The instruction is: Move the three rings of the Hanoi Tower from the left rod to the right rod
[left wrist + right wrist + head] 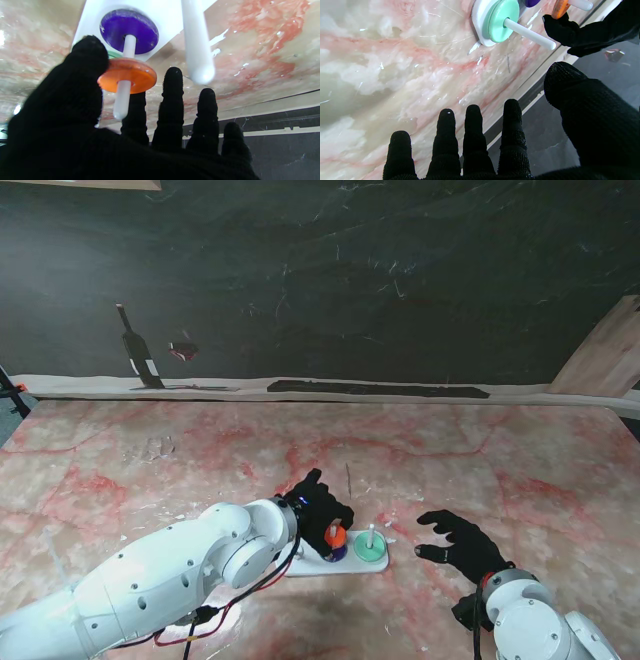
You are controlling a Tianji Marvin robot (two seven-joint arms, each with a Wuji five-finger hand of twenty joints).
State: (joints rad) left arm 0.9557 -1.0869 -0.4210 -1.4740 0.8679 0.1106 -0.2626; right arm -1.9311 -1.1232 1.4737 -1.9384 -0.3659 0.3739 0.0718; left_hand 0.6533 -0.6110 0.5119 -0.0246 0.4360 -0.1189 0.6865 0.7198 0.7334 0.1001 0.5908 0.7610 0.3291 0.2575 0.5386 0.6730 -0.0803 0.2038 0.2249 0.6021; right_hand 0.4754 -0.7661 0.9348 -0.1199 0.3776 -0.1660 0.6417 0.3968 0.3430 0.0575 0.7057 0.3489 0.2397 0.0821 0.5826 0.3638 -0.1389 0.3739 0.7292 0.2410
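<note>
The white tower base [300,567] lies on the marble table in front of me. A purple ring [338,553] [129,31] rests at the foot of the middle rod [122,100]. An orange ring [335,536] [127,75] [558,8] sits partway up that same rod, pinched at its edge between the thumb [87,57] and a finger of my left hand [320,512] [100,140]. On the right rod [371,532] [530,33] lies a green ring [370,553] [502,20]. The left rod [197,50] is bare. My right hand [460,545] [495,150] hovers open to the right of the base, fingers spread.
Pink-veined marble table top [480,460] stretches all around the base. A dark wall [400,280] rises beyond the table's far edge, with a wooden board [610,360] leaning at the far right. Red and black cables [200,620] hang under my left forearm.
</note>
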